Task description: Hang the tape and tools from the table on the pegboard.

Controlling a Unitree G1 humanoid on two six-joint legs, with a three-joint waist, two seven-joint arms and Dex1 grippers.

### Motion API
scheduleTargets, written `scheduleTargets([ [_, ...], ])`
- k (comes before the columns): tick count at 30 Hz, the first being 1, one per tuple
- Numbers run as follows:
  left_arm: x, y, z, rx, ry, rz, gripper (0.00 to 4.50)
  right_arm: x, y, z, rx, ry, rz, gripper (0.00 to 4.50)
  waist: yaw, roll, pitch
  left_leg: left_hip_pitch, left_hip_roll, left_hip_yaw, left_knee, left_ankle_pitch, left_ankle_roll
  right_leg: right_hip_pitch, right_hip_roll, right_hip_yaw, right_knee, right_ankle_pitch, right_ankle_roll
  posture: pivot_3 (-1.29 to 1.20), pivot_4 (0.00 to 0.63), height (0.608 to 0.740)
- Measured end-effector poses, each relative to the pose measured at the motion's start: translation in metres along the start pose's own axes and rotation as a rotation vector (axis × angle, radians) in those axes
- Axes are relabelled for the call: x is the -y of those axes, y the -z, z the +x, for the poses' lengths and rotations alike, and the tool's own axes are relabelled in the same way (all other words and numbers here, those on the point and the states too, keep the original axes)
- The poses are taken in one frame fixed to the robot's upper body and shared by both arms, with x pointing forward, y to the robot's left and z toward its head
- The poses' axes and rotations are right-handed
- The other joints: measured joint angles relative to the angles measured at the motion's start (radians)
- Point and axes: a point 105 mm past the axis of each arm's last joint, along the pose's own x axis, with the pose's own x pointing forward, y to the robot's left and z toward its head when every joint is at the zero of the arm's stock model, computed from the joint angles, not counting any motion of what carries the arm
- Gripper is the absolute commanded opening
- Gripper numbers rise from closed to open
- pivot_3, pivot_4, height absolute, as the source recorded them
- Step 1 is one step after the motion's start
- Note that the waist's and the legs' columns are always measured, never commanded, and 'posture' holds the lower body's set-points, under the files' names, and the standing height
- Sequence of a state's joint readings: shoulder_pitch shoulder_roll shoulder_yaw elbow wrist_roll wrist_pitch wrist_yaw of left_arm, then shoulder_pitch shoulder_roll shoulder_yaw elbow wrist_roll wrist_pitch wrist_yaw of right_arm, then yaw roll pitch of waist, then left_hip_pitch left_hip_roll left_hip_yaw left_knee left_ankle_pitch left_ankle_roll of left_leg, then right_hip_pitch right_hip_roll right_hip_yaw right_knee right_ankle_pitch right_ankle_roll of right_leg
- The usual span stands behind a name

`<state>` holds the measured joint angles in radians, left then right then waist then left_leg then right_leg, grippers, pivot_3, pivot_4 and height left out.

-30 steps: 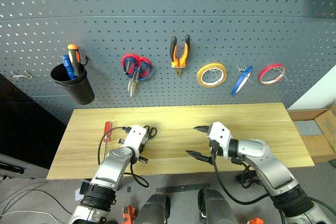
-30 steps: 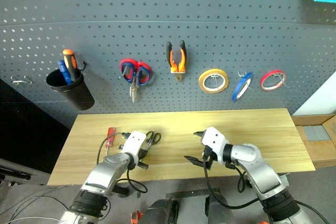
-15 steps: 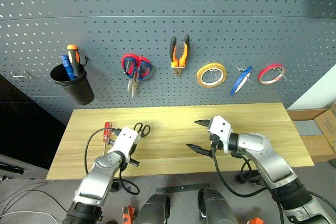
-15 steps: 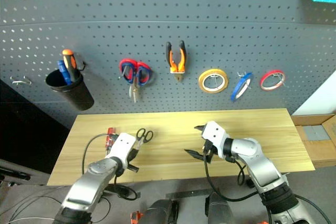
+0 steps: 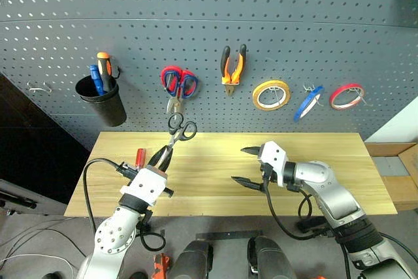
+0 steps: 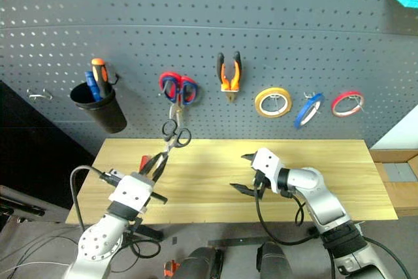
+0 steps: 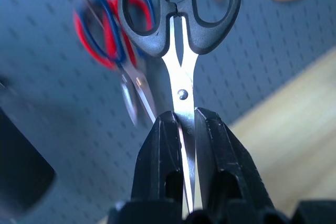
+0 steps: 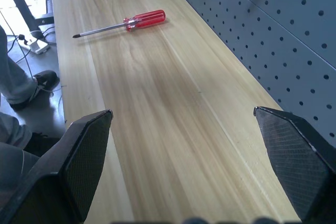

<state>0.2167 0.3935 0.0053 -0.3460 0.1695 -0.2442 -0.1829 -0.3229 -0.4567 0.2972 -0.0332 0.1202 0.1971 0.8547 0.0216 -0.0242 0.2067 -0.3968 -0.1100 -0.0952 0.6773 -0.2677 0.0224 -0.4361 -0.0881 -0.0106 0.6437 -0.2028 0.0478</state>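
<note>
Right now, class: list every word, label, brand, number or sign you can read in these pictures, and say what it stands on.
None can be read. The pegboard, table, black-handled scissors, red-handled screwdriver and tape rolls show no legible text.

I count two pairs of scissors, black-handled (image 5: 178, 129) and red-and-blue-handled (image 5: 178, 84); three tape rolls, yellow (image 5: 271, 95), blue (image 5: 307, 103), red (image 5: 346, 96); one orange-handled pliers (image 5: 232, 68); one red-handled screwdriver (image 8: 126, 22).

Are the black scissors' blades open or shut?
Shut: the black scissors show blades together, pinched by the left gripper.
</note>
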Motion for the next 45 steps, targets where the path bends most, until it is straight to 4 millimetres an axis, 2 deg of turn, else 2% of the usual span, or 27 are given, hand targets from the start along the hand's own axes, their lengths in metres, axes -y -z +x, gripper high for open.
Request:
scheduleTargets([
  [5,-0.021,-0.015,0.016,0.08,-0.108,-0.016,0.06,0.001,0.0,0.001,0.0,-0.011,-0.01,4.5,0.002,0.0,0.0,0.0,0.0,0.0,0.0,0.002,-0.003,0.0,0.0,-0.001,0.0,0.0,0.0,0.02,0.158,0.74],
  [8,-0.035,-0.015,0.019,0.077,-0.189,-0.045,0.06,0.003,-0.002,0.002,0.009,-0.007,-0.016,4.5,0.0,0.0,-0.001,0.0,0.0,0.001,0.0,0.002,-0.003,-0.001,0.001,-0.001,0.001,0.0,0.0,0.02,0.158,0.74],
  [14,-0.035,-0.008,0.021,0.051,-0.21,-0.059,0.06,0.011,-0.017,0.007,0.05,0.005,-0.042,4.5,0.001,-0.001,-0.001,0.0,0.0,0.001,0.0,0.002,-0.004,-0.001,0.001,-0.001,0.001,0.0,0.0,0.02,0.155,0.74],
  [17,-0.032,-0.003,0.031,0.044,-0.218,-0.076,0.06,0.012,-0.022,0.009,0.071,0.013,-0.04,4.5,0.005,-0.001,-0.002,0.0,0.0,0.001,0.001,0.002,-0.004,0.0,0.001,-0.001,0.001,0.001,0.001,0.01,0.154,0.74],
  [22,-0.036,-0.008,0.051,0.078,-0.239,-0.079,0.06,0.016,-0.025,0.008,0.079,0.032,-0.046,4.5,0.002,-0.002,-0.002,0.0,0.0,0.001,0.001,0.002,-0.004,0.0,0.001,-0.001,0.001,0.001,0.001,0.0,0.153,0.74],
  [32,-0.031,0.0,0.057,0.053,-0.242,-0.107,0.06,0.02,-0.03,0.006,0.097,0.05,-0.039,4.5,-0.003,-0.002,-0.003,0.0,0.0,0.002,0.0,0.002,-0.004,-0.001,0.002,0.0,0.001,0.001,0.001,-0.02,0.155,0.74],
  [42,-0.033,0.005,0.062,0.039,-0.259,-0.106,0.06,0.026,-0.121,-0.009,0.384,0.039,-0.047,4.5,-0.005,-0.002,-0.003,0.0,0.0,0.001,0.0,0.002,-0.004,-0.001,0.002,0.0,0.001,0.001,0.001,-0.03,0.154,0.74],
  [45,-0.032,0.007,0.062,0.031,-0.257,-0.107,0.06,0.03,-0.134,-0.012,0.414,0.059,-0.064,4.5,-0.007,-0.002,-0.003,0.0,0.0,0.001,0.0,0.002,-0.004,-0.001,0.002,0.0,0.001,0.001,0.001,-0.03,0.151,0.74],
])
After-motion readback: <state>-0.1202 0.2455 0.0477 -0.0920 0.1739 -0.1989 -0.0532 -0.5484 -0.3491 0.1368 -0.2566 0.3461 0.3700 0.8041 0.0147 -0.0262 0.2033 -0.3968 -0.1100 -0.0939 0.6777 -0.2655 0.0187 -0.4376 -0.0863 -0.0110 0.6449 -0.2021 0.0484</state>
